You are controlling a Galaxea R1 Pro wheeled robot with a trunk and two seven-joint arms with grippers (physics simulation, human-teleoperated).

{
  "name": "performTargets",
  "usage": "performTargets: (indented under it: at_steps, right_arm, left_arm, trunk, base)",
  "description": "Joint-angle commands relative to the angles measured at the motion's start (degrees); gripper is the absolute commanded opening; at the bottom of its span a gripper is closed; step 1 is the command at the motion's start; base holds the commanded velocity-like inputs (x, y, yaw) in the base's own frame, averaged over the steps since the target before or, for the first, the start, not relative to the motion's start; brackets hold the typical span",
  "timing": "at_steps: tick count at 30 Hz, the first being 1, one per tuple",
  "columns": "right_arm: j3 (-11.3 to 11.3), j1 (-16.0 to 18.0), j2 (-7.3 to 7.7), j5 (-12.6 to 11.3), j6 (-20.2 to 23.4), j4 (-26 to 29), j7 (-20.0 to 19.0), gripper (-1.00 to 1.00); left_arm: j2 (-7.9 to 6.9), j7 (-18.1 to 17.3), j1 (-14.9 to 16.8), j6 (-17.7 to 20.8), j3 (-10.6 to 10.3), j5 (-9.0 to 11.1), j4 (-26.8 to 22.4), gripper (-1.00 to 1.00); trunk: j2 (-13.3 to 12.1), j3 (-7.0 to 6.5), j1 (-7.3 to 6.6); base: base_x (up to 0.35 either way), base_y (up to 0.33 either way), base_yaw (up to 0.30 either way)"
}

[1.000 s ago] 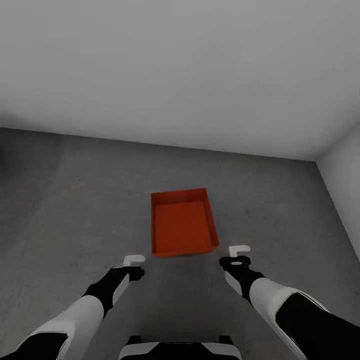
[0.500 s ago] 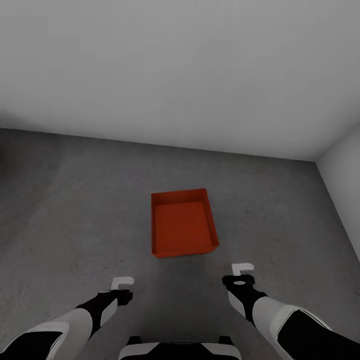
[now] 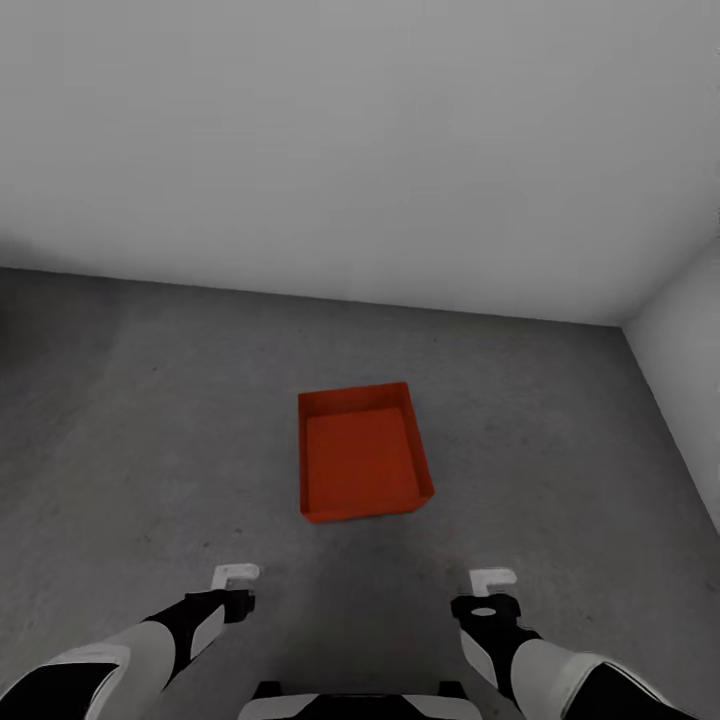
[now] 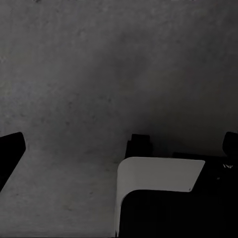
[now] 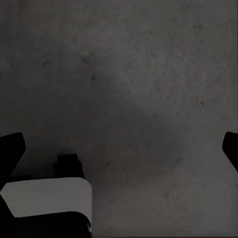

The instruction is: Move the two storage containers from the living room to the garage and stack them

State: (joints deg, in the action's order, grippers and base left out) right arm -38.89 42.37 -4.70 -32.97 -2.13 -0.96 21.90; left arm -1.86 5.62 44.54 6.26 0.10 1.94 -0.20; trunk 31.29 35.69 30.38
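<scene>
An orange-red storage container (image 3: 362, 463) sits lidless and empty on the dark grey concrete floor (image 3: 150, 420) of the garage, in the middle of the head view. My left gripper (image 3: 232, 598) and right gripper (image 3: 487, 606) hang low in front of me, short of the container's near wall and a little to either side of it. Both are open and hold nothing. In the left wrist view the dark fingertips (image 4: 11, 148) stand wide apart over bare concrete. The right wrist view shows the same spread of fingertips (image 5: 10, 148).
A plain white-grey wall (image 3: 360, 150) runs across the back, and a second wall (image 3: 690, 380) closes the right side, forming a corner. Bare concrete surrounds the container on all sides. My own white base (image 4: 158, 188) shows in the wrist views.
Both arms have drawn back toward my body and away from the container, the right one further. The container has stayed put; the view has shifted slightly.
</scene>
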Motion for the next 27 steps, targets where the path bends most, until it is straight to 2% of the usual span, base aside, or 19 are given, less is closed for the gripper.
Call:
performTargets:
  at_steps: [1,11,20,22,27]
  right_arm:
    - [-0.49,-0.35,-0.08,-0.59,-0.48,-0.1,0.18,1.0]
    - [-0.44,-4.55,-0.3,-0.62,-2.23,-0.1,1.02,1.0]
    - [-0.42,-5.29,-0.33,-0.61,-2.33,-0.1,0.88,1.0]
    - [-0.42,-7.15,-0.32,-0.56,-2.45,-0.1,0.87,1.0]
    - [-0.4,-10.06,-0.34,-0.56,-3.43,-0.1,0.86,1.0]
  left_arm:
    - [-0.33,0.11,-0.01,0.23,-0.01,0.3,0.0,1.0]
    - [-2.38,0.06,-0.58,0.06,-0.01,1.54,0.03,1.0]
    - [-3.26,-0.07,-0.67,0.02,0.04,1.65,0.03,1.0]
    - [-3.98,-0.08,-1.75,-0.01,0.05,1.66,0.03,1.0]
    - [-4.17,-0.08,-3.6,-0.09,0.04,1.66,0.03,1.0]
  trunk:
    - [0.06,-0.04,0.02]
    - [0.06,-0.92,0.02]
    - [0.06,-1.71,0.02]
    - [0.06,-1.88,0.02]
    - [0.06,-2.32,0.02]
  base:
    - [0.0,0.0,-0.014]
    - [0.0,0.0,-0.003]
    - [0.0,0.0,0.0]
    - [0.0,0.0,0.0]
    - [0.0,0.0,0.0]
